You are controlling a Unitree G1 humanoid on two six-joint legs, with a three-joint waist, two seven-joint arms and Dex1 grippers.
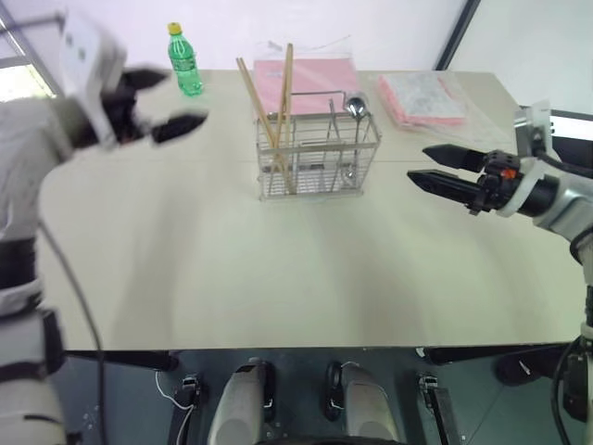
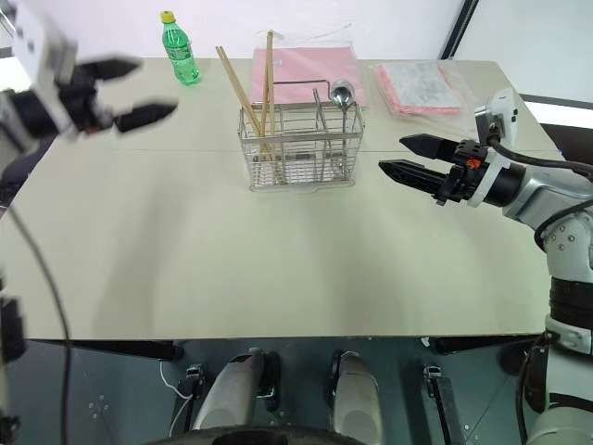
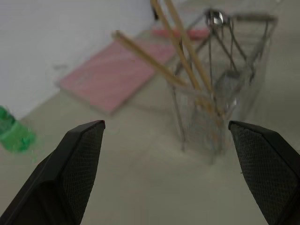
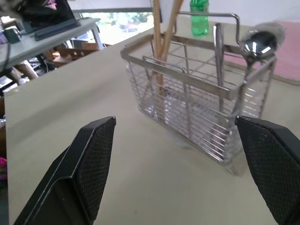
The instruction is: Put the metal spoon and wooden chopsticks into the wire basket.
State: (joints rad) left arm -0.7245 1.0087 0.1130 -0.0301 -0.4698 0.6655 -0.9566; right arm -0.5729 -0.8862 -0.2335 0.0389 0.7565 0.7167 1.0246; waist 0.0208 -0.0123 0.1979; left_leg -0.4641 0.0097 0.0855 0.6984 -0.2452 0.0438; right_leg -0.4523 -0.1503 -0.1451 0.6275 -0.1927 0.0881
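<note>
On the desk [image 1: 278, 278] we see the wire basket [image 1: 318, 162] standing upright toward the far side. The wooden chopsticks [image 1: 273, 107] lean crossed in its left compartment, and the metal spoon [image 1: 356, 107] stands bowl-up in its right end. Our left hand [image 1: 157, 102] hangs above the desk well left of the basket, fingers apart and empty. Our right hand [image 1: 435, 167] hovers to the basket's right, fingers likewise spread, holding nothing.
</note>
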